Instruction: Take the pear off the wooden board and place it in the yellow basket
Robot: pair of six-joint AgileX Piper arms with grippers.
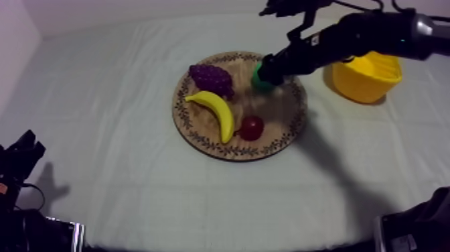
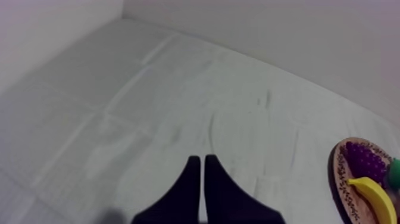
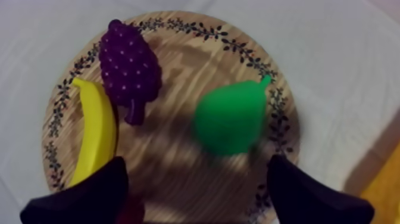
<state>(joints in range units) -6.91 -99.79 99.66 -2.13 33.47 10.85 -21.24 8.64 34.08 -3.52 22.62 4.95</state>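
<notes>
A: How are the right fingers (image 3: 89, 196) set?

B: They are spread wide and nothing is pinched. The pear (image 3: 229, 119) is seen just beyond the gap between them, and no contact with it can be made out.

A: Where is the pear placed?

B: It is laid on the wooden board (image 3: 172, 155), close to the patterned rim on the side toward the yellow basket (image 1: 365, 77). The basket is set on the desk (image 1: 100, 100) just beside the board, apart from it.

A: What else is carried by the board?

B: A bunch of grapes (image 3: 128, 68) is laid next to the pear, a banana (image 3: 98, 137) is touched by the grapes' lower end, and a small red fruit (image 1: 252, 127) is placed by the banana's tip.

A: And the right arm?

B: From above, it is seen coming in at the upper right, passing over the basket, with its end held at the pear.

A: How are the left fingers (image 2: 190, 190) held?

B: They are pressed together into a narrow wedge above bare cloth, well apart from the board.
</notes>
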